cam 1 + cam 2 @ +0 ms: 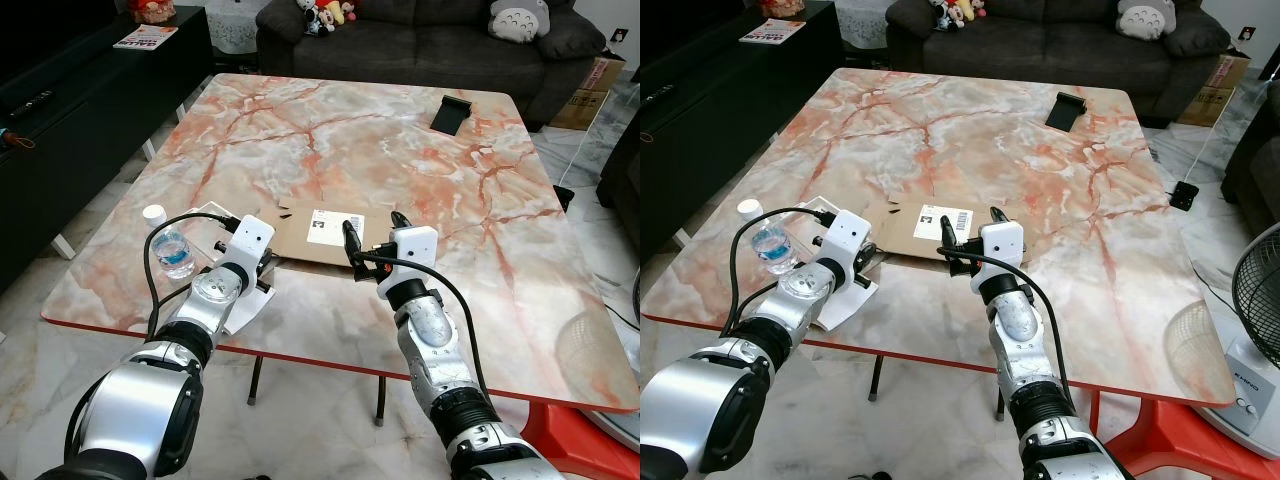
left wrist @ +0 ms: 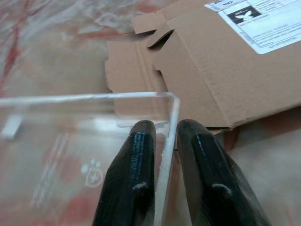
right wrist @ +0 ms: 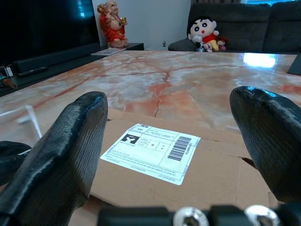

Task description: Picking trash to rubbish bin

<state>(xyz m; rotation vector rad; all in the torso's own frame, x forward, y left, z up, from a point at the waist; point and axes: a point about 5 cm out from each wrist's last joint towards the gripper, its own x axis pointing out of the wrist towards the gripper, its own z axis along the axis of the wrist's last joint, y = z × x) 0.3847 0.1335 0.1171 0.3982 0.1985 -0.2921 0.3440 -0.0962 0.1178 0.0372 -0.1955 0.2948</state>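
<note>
A flattened cardboard box point(image 1: 318, 234) is lying on the marble surface point(image 1: 420, 170) near its front edge, long axis running left to right, shipping label facing up. The right pincer point(image 1: 373, 236) is hovering wide open over its right end. The left pincer point(image 2: 162, 155) is pinching a clear plastic tray's point(image 2: 70, 141) edge beside a water bottle point(image 1: 174, 250).

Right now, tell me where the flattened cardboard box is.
The flattened cardboard box lies on the marble table near its front edge, between the left end effector and the right end effector.
</note>
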